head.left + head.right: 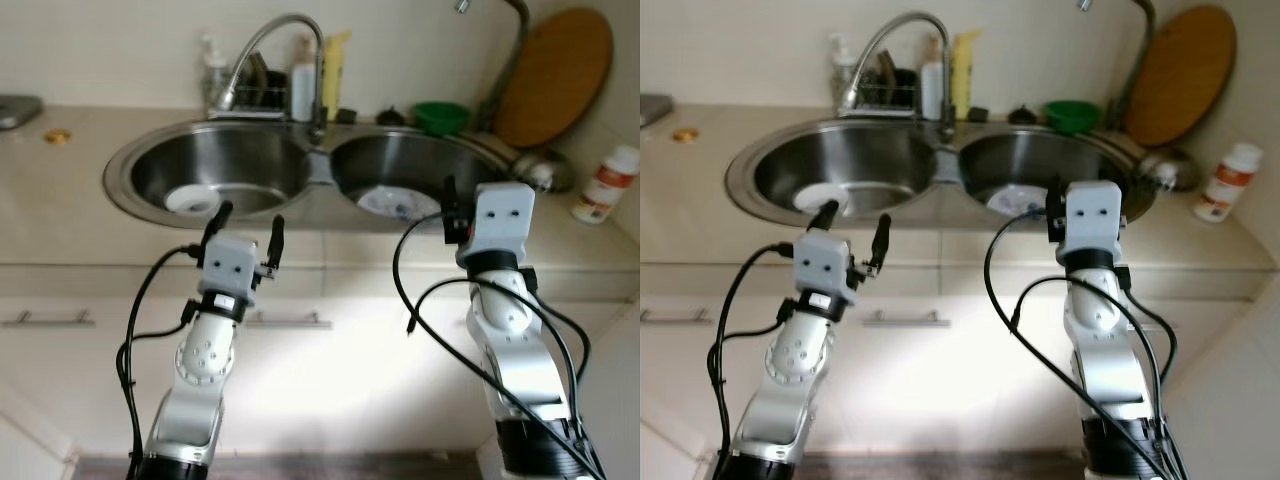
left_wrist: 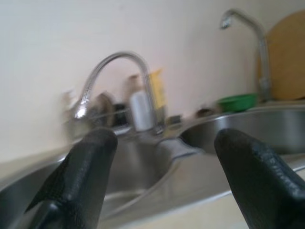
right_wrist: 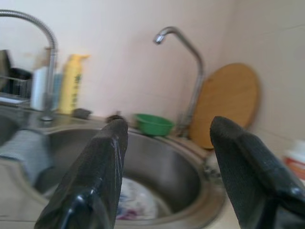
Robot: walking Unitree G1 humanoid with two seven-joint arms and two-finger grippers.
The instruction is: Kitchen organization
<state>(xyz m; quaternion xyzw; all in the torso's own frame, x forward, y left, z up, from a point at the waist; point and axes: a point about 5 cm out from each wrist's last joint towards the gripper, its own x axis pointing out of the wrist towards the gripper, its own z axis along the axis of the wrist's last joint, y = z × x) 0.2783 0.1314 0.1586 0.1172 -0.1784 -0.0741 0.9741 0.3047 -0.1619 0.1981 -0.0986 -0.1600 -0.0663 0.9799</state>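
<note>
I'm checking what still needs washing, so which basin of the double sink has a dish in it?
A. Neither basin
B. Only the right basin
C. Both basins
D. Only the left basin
C: a white dish lies at the bottom of the left basin and a patterned plate lies in the right basin, partly behind the right gripper.

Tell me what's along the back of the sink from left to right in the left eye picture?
Clear soap bottle → dish rack → white bottle → yellow bottle → green bowl → round wooden board → white jar with red label.
</note>
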